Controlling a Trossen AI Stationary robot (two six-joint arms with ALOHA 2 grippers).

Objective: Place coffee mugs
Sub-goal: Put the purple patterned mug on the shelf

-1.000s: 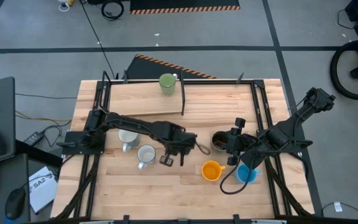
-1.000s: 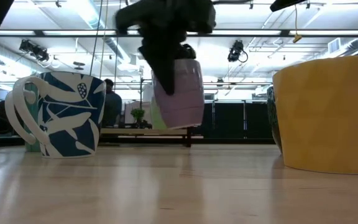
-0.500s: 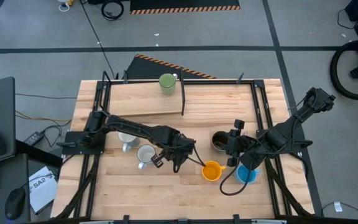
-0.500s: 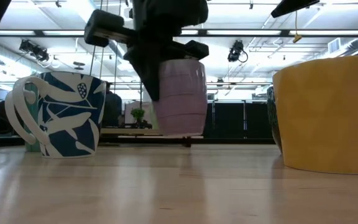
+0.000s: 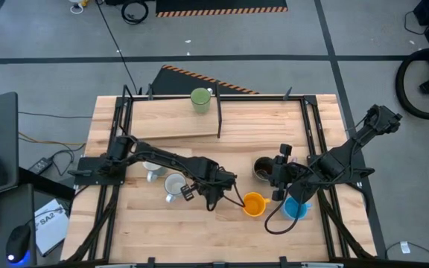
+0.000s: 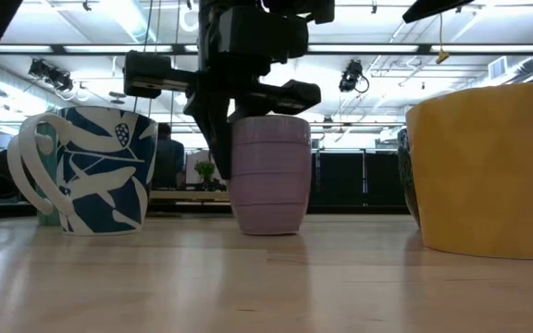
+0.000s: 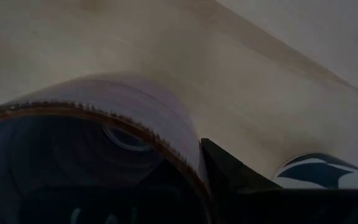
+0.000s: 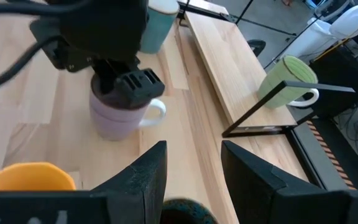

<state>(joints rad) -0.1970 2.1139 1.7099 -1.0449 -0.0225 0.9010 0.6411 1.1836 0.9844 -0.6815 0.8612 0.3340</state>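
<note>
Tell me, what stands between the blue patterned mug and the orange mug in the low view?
The lilac mug stands there on the table, gripped at its rim by the left pincer; the low view shows this.

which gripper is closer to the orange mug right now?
Left. The left gripper holds the lilac mug by its rim, just beside the orange mug. The right gripper waits open on the mug's other side, over the dark brown mug, slightly farther off.

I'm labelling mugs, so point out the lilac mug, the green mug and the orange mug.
lilac mug (image 6: pixel 268 176), low view, side wall.
green mug (image 5: pixel 199 99), high view, rim.
orange mug (image 5: pixel 253 204), high view, inside.
</note>
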